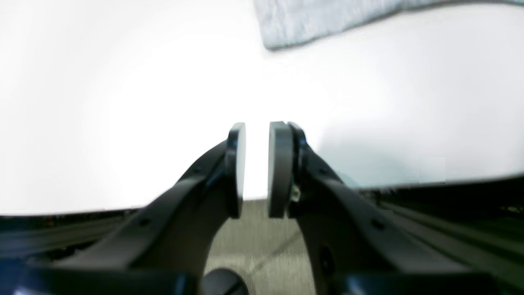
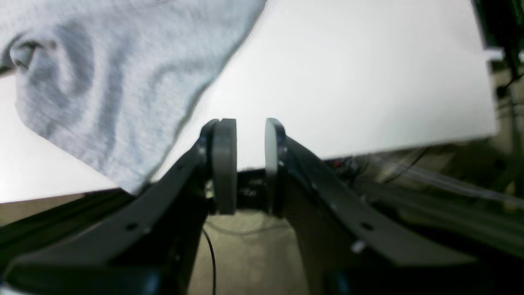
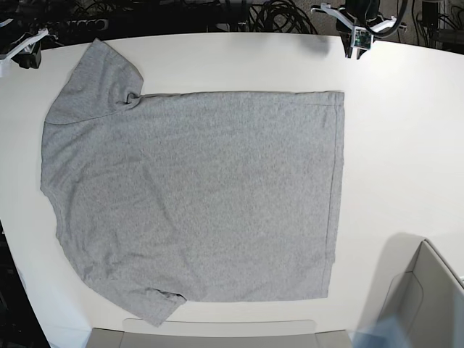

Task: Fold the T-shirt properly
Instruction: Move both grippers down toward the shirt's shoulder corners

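The T-shirt [image 3: 196, 196] lies spread flat on the white table [image 3: 406, 145], plain grey side up, with its sleeves toward the left and its hem toward the right. My left gripper [image 1: 257, 131] hovers over the table's far right edge, slightly open and holding nothing. A corner of the T-shirt [image 1: 307, 20] lies well ahead of it. My right gripper [image 2: 250, 127] is at the far left edge, also open and holding nothing. The T-shirt's upper sleeve [image 2: 114, 82] lies just beside its left finger. In the base view the left gripper [image 3: 359, 36] is at top right and the right gripper [image 3: 18, 51] at top left.
A grey open box [image 3: 428, 304] stands at the near right corner of the table. A pale grey panel [image 3: 217, 335] runs along the near edge. Dark cables [image 3: 275, 14] pile up behind the far edge.
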